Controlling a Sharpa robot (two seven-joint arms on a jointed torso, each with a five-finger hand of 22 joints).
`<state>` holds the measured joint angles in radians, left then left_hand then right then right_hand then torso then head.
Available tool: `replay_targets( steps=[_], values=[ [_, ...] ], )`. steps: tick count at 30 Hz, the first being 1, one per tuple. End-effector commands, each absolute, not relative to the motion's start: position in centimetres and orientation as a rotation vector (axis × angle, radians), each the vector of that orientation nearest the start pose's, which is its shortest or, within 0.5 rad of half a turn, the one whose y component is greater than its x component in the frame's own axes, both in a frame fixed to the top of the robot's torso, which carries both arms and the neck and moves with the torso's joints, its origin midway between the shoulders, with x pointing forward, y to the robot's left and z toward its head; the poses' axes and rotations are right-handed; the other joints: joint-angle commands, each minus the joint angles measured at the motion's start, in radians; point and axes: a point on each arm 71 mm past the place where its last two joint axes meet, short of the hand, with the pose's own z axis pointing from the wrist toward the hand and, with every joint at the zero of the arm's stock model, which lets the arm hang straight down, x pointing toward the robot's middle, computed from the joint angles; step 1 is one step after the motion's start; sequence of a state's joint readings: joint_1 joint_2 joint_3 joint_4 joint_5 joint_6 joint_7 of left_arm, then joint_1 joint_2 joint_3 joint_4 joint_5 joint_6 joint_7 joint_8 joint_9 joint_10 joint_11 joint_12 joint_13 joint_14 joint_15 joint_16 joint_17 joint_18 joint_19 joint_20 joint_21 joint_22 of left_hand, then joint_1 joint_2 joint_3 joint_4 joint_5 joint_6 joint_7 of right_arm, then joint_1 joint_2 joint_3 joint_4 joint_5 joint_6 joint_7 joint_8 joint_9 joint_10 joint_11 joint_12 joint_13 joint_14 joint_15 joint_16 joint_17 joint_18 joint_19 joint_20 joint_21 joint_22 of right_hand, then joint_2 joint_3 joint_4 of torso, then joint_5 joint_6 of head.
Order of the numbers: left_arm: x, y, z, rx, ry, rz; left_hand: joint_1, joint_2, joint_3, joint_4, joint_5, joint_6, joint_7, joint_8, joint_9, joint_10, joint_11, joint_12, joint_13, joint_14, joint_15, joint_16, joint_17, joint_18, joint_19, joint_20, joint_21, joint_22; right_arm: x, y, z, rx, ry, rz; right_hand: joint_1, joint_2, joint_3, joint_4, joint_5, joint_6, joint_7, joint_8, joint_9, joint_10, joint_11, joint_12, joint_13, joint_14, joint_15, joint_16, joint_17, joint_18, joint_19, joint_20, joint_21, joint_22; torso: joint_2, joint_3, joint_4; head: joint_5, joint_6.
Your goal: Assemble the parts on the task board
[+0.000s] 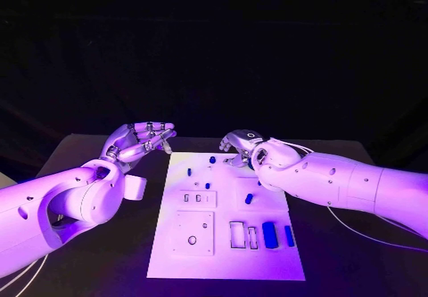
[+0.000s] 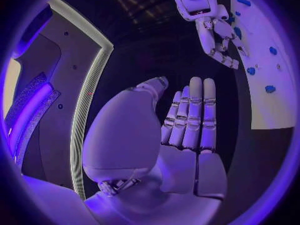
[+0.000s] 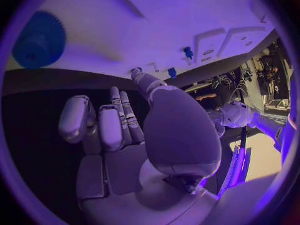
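fingers of right hand (image 1: 242,147) half curled, holding nothing, over far edge of task board (image 1: 223,260). left hand (image 1: 138,143) loosely spread, empty, beside board. small blue parts (image 1: 248,198) scattered on board: probably light, rigid, slippery; best pinched across narrow sides.

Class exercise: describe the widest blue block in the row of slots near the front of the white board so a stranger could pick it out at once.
Start at the white task board in the middle of the black table and go to its near right corner, where a row of upright rectangles sits. The widest blue block is second from the right. Unlike the two white outlined slots to its left, it is solid blue, and it is broader than the thin blue bar to its right.
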<state>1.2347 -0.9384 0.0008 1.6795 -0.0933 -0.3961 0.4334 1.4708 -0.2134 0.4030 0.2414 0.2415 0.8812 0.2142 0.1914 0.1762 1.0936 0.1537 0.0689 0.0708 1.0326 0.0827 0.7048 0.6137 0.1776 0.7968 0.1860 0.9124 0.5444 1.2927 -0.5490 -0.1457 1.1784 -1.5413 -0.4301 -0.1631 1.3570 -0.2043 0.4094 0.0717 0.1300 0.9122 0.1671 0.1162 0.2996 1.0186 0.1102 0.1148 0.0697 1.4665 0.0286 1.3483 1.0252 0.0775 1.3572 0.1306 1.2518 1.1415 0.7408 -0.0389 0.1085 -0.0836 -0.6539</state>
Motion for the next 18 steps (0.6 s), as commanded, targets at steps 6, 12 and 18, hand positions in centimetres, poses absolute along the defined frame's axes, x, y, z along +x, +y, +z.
replay_targets(
  steps=[6, 12, 18],
  values=[
    [47.2, 21.5, -13.0, -0.951, 1.318, -1.57, 0.006, 0.005, 0.007, 0.0, -0.004, -0.001, -0.001, -0.005, 0.002, -0.004, -0.003, -0.003, 0.0, -0.008, -0.001, 0.006, 0.001, 0.004, -0.008, -0.001, 0.004, 0.002, 53.4, -20.9, -16.1, -0.007, 1.565, 0.523, -0.029, -0.034, 0.008, 0.043, 0.036, 0.03, -0.007, 0.015, -0.004, 0.155, -0.021, 0.064, 0.022, 0.017, -0.021, 0.032, 0.058, 0.002, 0.042, -0.018, 0.048, 0.072, -0.004, 0.0058, -0.023, 0.001, 0.005],
    [47.4, 21.6, -13.1, -0.955, 1.319, -1.568, 0.006, 0.005, 0.007, 0.0, -0.004, -0.001, -0.001, -0.005, 0.002, -0.004, -0.003, -0.003, 0.0, -0.008, -0.001, 0.006, 0.001, 0.004, -0.008, -0.001, 0.004, 0.002, 53.1, -24.3, -16.1, 0.077, 1.64, 0.504, -0.026, -0.067, -0.03, 0.057, 0.058, 0.051, -0.03, 0.027, 0.001, 0.33, -0.062, 0.175, 0.108, 0.036, -0.055, 0.076, 0.139, -0.016, 0.086, -0.049, 0.117, 0.163, -0.004, 0.0094, -0.0327, 0.005, 0.009],
    [47.5, 21.6, -13.2, -0.956, 1.321, -1.568, 0.004, 0.004, 0.007, 0.0, -0.004, 0.0, -0.002, -0.005, 0.002, -0.003, -0.004, -0.003, 0.0, -0.008, -0.001, 0.006, 0.001, 0.004, -0.008, -0.001, 0.006, 0.003, 53.4, -25.6, -16.6, 0.121, 1.722, 0.493, 0.049, 0.0, -0.29, 0.138, 0.075, 0.001, -0.028, 0.081, 0.021, 0.365, -0.052, 1.175, 1.171, 0.055, -0.048, 0.14, 0.271, -0.036, 0.124, -0.046, 0.188, 0.263, -0.003, 0.0108, -0.0313, 0.006, 0.008]
  ],
)
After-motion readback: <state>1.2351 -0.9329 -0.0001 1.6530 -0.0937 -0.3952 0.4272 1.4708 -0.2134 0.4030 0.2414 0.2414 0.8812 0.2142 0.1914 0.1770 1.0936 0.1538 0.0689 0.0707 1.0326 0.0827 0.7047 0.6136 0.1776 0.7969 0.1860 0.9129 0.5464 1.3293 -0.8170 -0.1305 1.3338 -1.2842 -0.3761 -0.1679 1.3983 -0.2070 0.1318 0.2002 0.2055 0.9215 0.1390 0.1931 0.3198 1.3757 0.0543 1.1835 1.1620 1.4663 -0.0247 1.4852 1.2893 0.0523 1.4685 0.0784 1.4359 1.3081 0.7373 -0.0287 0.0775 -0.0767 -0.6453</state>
